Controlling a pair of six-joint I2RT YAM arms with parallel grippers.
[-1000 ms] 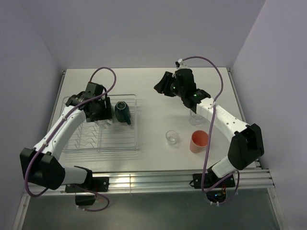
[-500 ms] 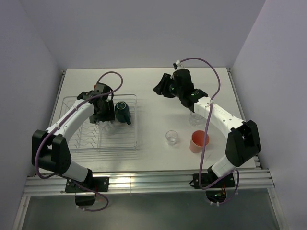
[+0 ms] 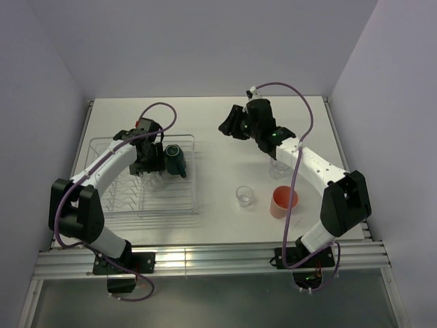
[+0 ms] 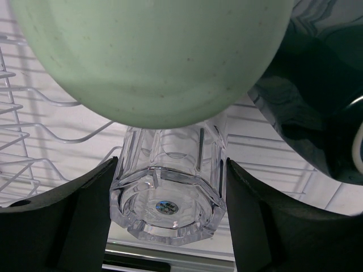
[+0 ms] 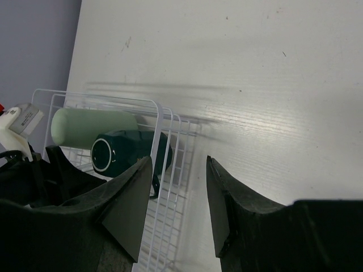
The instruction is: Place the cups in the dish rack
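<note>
over the dish rack (image 3: 171, 199), left gripper (image 4: 170, 181) clasping clear glass (image 4: 165, 218)

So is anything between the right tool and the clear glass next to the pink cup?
Nothing visible does. Only bare table lies between the right tool and the clear glass; the pink cup stands beside it, apart.

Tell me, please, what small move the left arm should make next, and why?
Probably open the left fingers and release. The clear glass that they clamp appears to sit inverted, base toward the wrist camera, on the dish rack wires, beside the pale green tumbler and teal mug, so it looks placed.
</note>
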